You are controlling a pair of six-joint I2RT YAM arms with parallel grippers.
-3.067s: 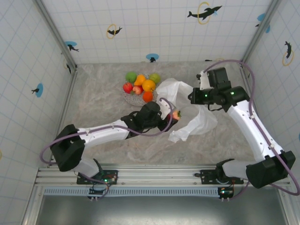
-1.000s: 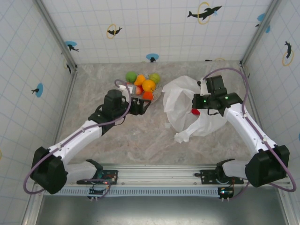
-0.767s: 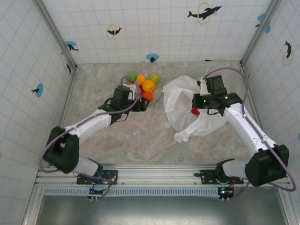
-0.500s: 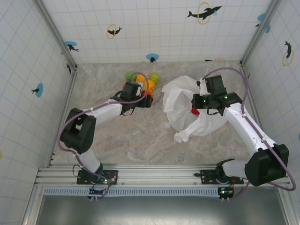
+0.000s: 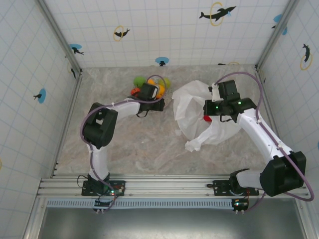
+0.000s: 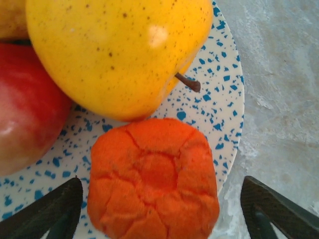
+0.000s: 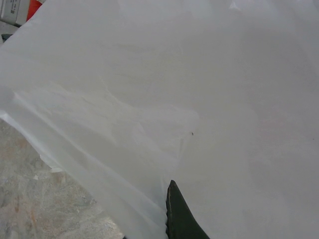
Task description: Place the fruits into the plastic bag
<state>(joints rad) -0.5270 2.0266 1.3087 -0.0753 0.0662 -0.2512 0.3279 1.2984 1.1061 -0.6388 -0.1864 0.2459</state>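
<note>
The left arm reaches far forward with its elbow bent. The left gripper (image 6: 162,214) is released, jaws spread wide either side of a wrinkled orange fruit (image 6: 154,179) on the speckled plate (image 6: 219,114). A yellow fruit (image 6: 119,50) sits just beyond. The right gripper (image 5: 205,110) is clenched on the crinkled white plastic bag (image 7: 199,74).

No word, brand or number can be read anywhere. The nearest thing to print is a small white label (image 7: 10,8) in the 10 o'clock corner of the right wrist view, its dark marks too small to make out. The tiled walls (image 5: 164,35) carry only wordless decals: a black dolphin through a yellow ring (image 5: 217,12) at 1 o'clock of the top view, a smaller one (image 5: 121,34) at 11 o'clock, and a dolphin on a blue disc (image 5: 162,61) at 12 o'clock.
</note>
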